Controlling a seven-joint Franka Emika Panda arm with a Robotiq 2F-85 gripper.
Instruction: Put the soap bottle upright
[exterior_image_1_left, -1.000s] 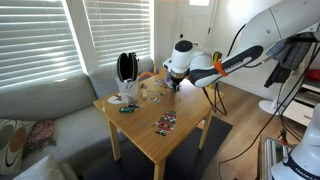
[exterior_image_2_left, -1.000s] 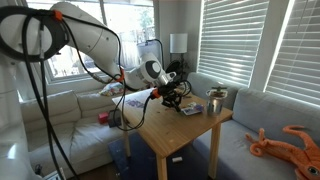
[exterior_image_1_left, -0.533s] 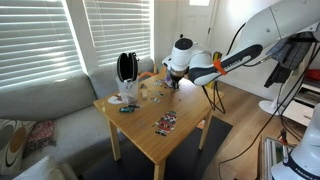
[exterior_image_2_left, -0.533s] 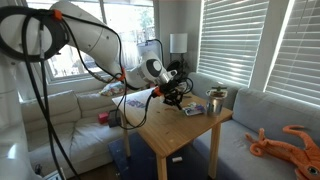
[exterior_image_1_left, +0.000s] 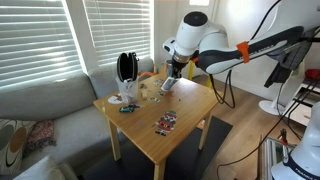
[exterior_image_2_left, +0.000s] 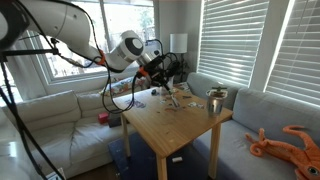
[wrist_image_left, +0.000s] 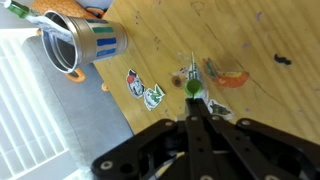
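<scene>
Gripper (exterior_image_1_left: 172, 75) fingers pinched on soap bottle (exterior_image_1_left: 168, 86), tilted above table (exterior_image_1_left: 190, 115) | wrist view resolves stickers (wrist_image_left: 148, 95), lettering unreadable

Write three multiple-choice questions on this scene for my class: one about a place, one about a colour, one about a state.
1. Where does the striped metal cup stand?
A. on a window sill
B. on the table
C. on the floor

2. What colour is the sofa?
A. grey
B. red
C. green

3. In the wrist view, how do the fingers of the gripper stand?
A. spread wide apart
B. close together
C. out of the picture

Answers: 1 B, the cup's base rests on the wooden top. 2 A, its cushions show grey in an exterior view. 3 B, the two fingers meet in a narrow line.
</scene>
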